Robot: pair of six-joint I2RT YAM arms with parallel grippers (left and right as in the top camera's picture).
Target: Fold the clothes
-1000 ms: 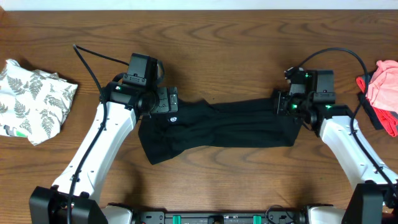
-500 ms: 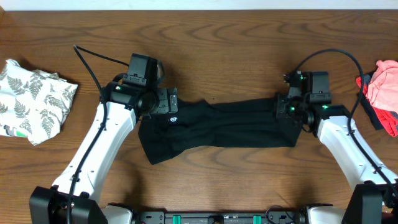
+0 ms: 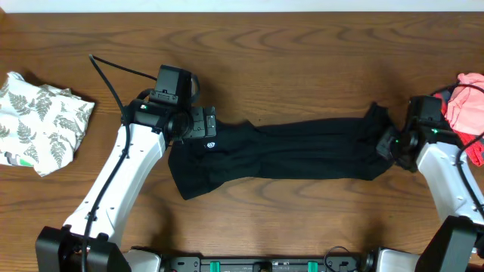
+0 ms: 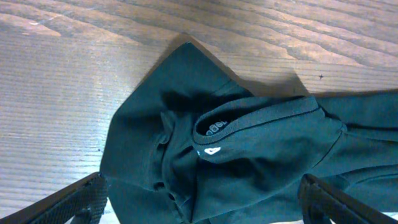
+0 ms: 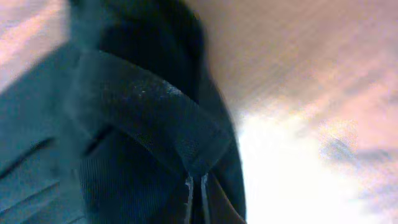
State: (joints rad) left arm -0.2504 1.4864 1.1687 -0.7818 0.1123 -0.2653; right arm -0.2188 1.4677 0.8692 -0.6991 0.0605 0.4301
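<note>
Right claw (image 3: 389, 142) pinches black garment (image 3: 302, 151) near counter's (image 3: 302, 45) right edge | left claw (image 3: 206, 123) wide, empty | risk: thin pinch may slip under pull.

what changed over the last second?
The right claw, shut on the right end of the black garment, moved right and pulled it out longer. The left claw stayed open over the left end; the fern-print cloth and pink cloth did not move.

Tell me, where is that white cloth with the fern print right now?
In the overhead view the white fern-print cloth lies crumpled at the far left edge of the table, apart from the black garment and beyond the left arm.
</note>
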